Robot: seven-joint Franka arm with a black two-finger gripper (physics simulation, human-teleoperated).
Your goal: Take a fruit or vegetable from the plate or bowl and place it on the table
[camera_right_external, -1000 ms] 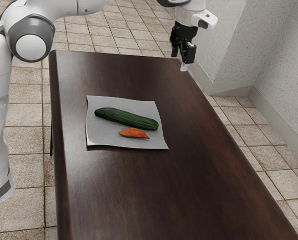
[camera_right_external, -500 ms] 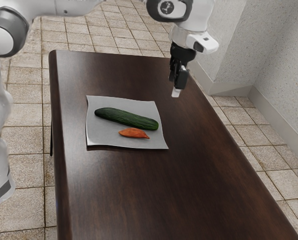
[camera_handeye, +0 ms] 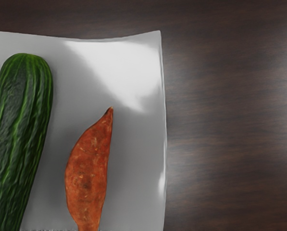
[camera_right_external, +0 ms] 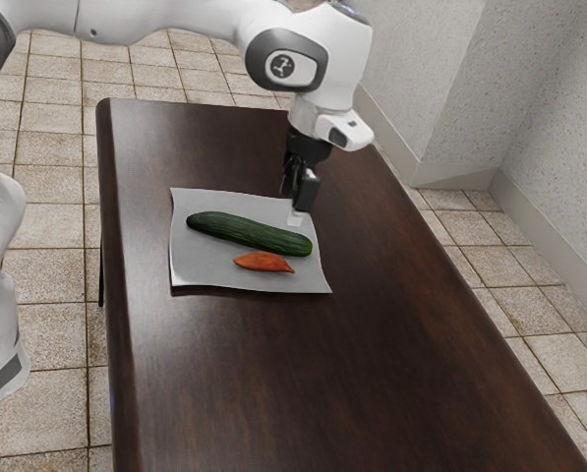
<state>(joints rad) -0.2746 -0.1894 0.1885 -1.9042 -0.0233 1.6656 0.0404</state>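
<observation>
Gripper (camera_right_external: 296, 217): it is pointing down above the plate (camera_right_external: 200, 270), close to the cucumber (camera_right_external: 249, 232) in the exterior view; how high it is over them, I cannot tell.
Fingers (camera_right_external: 309, 191): whether they are spread or pressed together, I cannot tell; both vegetables are lying on the plate.
Cucumber: long, dark green, lying slantwise on the plate; its end toward the exterior view's right comes near to the plate's edge.
Sweet potato (camera_right_external: 264, 262): small and orange, also on the plate, beside the cucumber and apart from it, on the side nearer to the exterior camera. In the wrist view its thin, pointed end is seen well, and the grey surface is visible between the two vegetables.
Plate: grey, four-cornered, with wavy edges; it rests on the worktop (camera_right_external: 303, 383). A bright shine lies near one corner in the wrist view.
Worktop: dark brown wood, with fine grain, and it continues past the plate's edges.
Arm (camera_right_external: 165, 22): white with grey parts, coming from the exterior view's left and reaching over the worktop.
Room: tiled floor (camera_right_external: 52, 344) around the worktop, and a speckled wall (camera_right_external: 558, 138) at the exterior view's right.
</observation>
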